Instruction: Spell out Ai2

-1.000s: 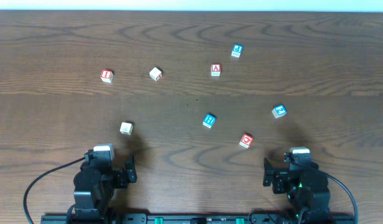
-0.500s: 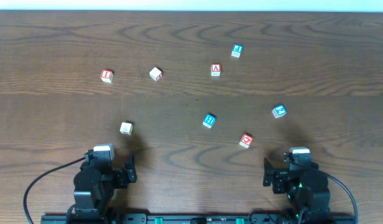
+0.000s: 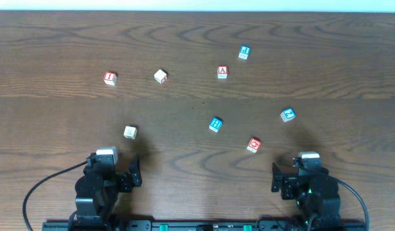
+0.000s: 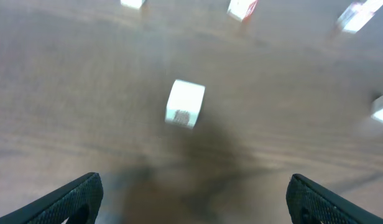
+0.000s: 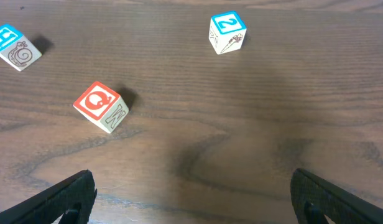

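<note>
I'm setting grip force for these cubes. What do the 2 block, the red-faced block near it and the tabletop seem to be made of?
2 block: likely wood, matte; pale cream sides, blue printed top.
Red block: seemingly the same; pale side with an outline drawing, red top.
Table: dark wood grain, faint sheen; solid wood, veneer or laminate, unclear.

Eight small wooden letter cubes sit on one dark wooden table (image 3: 56,38), before two black grippers. Three cubes show red faces: the red "I" cube (image 3: 109,77), the red "A" cube (image 3: 222,72) and a third red cube (image 5: 101,106), ahead of the right gripper's (image 5: 194,196) left finger. Three show blue faces: the blue "2" cube (image 5: 227,33), the blue "H" cube (image 5: 16,47) and a far blue cube (image 3: 244,52). Two are pale: a near pale cube (image 4: 184,102), ahead between the left gripper's (image 4: 198,199) fingers, and a far pale cube (image 3: 160,76).
</note>
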`<state>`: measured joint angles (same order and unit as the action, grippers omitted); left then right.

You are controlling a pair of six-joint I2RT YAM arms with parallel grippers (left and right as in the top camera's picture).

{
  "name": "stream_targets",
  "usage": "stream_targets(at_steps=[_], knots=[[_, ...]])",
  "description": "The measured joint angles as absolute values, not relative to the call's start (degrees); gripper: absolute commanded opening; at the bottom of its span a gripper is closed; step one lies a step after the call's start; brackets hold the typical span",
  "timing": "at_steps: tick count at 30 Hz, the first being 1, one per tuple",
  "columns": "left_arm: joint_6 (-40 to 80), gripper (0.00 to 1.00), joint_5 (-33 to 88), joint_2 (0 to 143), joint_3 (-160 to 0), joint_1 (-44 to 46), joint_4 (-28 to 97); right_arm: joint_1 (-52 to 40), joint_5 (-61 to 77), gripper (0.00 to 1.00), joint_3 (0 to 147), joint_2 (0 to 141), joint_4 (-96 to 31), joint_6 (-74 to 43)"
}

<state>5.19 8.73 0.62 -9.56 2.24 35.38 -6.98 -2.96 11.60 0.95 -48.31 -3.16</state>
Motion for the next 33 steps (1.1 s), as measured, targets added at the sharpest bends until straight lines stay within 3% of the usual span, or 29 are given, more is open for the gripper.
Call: stream_targets(at_steps=[11, 33], knots=[[3.84, 0.96, 11.27, 10.04, -11.62, 2.24, 20.45, -6.98, -2.96, 0.99, 11.55, 0.93, -48.29, -3.16], [-16.60, 0.95, 6.92, 78.22, -58.70, 2.24, 16.56, -6.96, -2.94, 0.99, 11.49, 0.69, -48.18, -3.16]])
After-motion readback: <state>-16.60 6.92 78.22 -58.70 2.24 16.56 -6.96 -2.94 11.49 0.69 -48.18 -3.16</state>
